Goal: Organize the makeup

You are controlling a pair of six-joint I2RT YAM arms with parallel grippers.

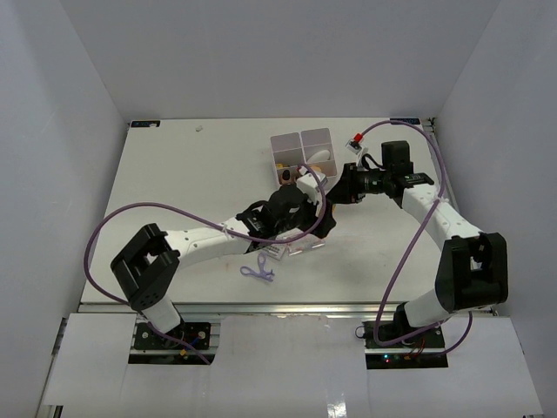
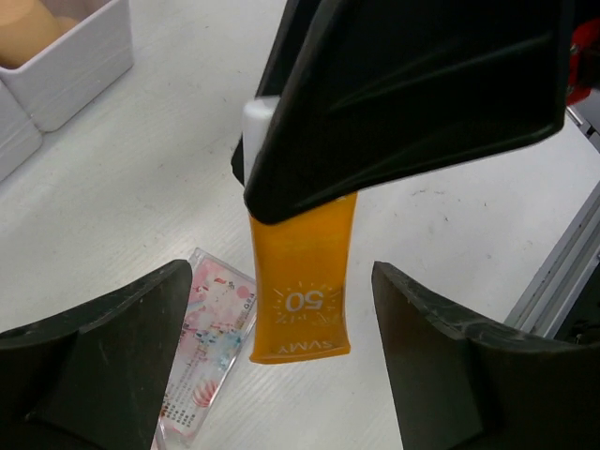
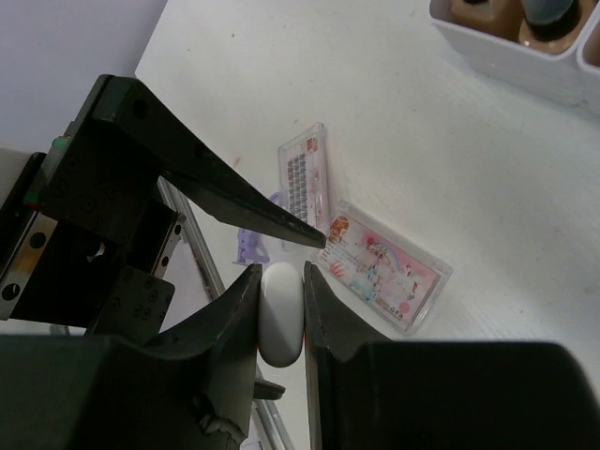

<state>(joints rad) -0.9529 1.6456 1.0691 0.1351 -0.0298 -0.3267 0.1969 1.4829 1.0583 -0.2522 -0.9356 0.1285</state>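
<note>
My right gripper (image 3: 281, 277) is shut on the white oval cap (image 3: 281, 319) of the yellow-orange tube (image 2: 300, 272), which hangs down above the table. My left gripper (image 2: 281, 281) is open, with one finger on each side of the tube's lower end and not touching it. The two grippers meet just in front of the white four-compartment box (image 1: 305, 155). A clear packet with pink-red print (image 2: 206, 347) lies under the tube. Two such packets (image 3: 389, 267) (image 3: 307, 178) lie side by side. The thin purple tool (image 1: 258, 271) lies near the front edge. A tan-orange sponge (image 2: 28, 28) sits in the box.
The box (image 2: 70, 66) stands just behind the grippers, with brown items in its near compartments (image 3: 506, 42). The table's front rail (image 3: 197, 253) runs in front of the packets. Purple cables loop over both arms.
</note>
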